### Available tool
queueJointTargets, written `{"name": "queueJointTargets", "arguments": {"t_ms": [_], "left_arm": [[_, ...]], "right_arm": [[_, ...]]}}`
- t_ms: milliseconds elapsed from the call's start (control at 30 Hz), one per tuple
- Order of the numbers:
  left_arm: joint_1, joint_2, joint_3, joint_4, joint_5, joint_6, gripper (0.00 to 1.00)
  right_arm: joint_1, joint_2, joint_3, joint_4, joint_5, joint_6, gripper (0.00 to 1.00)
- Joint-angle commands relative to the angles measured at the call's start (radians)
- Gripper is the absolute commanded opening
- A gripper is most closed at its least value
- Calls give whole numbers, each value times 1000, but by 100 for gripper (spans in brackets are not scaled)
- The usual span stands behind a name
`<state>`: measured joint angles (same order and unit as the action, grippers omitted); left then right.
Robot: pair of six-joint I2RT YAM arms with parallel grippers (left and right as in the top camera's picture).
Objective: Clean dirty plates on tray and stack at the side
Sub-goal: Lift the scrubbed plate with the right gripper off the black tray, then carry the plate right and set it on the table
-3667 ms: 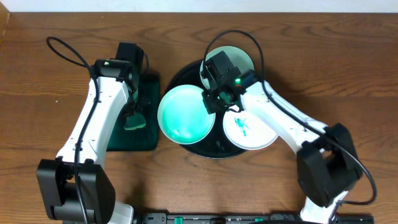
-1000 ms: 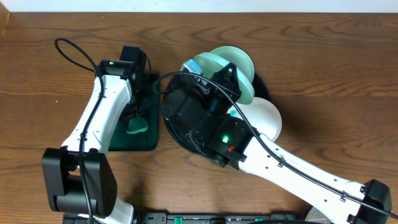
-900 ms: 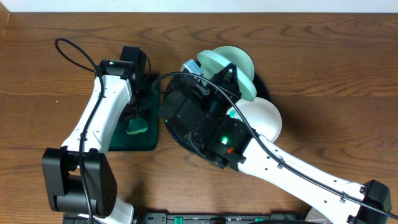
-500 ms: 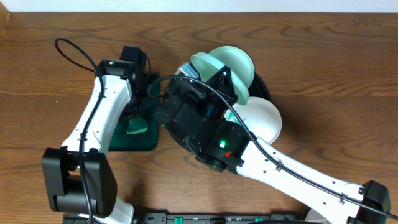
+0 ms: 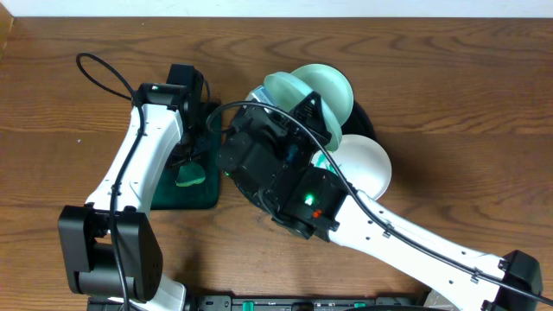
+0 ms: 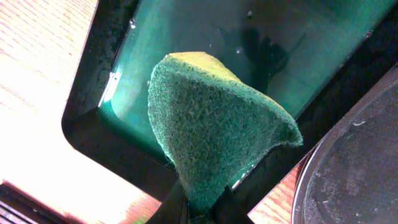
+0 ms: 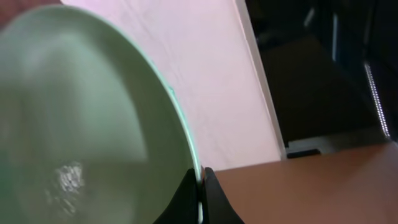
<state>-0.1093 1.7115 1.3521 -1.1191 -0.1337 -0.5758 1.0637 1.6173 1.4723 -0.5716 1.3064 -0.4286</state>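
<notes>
Right claw (image 7: 199, 186) is closed on the rim of a plate (image 7: 93, 112), held tilted above the black tray (image 5: 365, 121). Left claw (image 6: 199, 208) pinches the sponge (image 6: 211, 124) over the green tray (image 6: 180, 37), left of the plate.

I see the bench (image 5: 449, 78), dark-brown wood grain, carrying two things directly. A rectangular green tray (image 5: 203, 197) sits left of centre. Just beside it, to the right, sits the round black tray (image 5: 366, 121), mostly hidden from overhead. My left wrist view shows a thin sliver of bare wood between the two rims, so they lie close but apart.
</notes>
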Motion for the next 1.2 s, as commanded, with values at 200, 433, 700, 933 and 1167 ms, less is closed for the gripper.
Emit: {"name": "queueJointTargets", "arguments": {"t_ms": [200, 433, 700, 933, 1167], "left_arm": [[2, 8, -8, -8, -5, 7, 7], [2, 8, -8, -18, -5, 7, 7], [2, 8, -8, -18, -5, 7, 8], [2, 8, -8, -18, -5, 7, 7], [2, 8, -8, -18, -5, 7, 7]], "right_arm": [[-24, -13, 4, -170, -345, 489, 1], [-265, -13, 4, -258, -730, 937, 1], [-604, -13, 4, -268, -1060, 1064, 1], [-911, -13, 4, -291, -1189, 1055, 1], [-1198, -5, 3, -312, -1203, 991, 1]]}}
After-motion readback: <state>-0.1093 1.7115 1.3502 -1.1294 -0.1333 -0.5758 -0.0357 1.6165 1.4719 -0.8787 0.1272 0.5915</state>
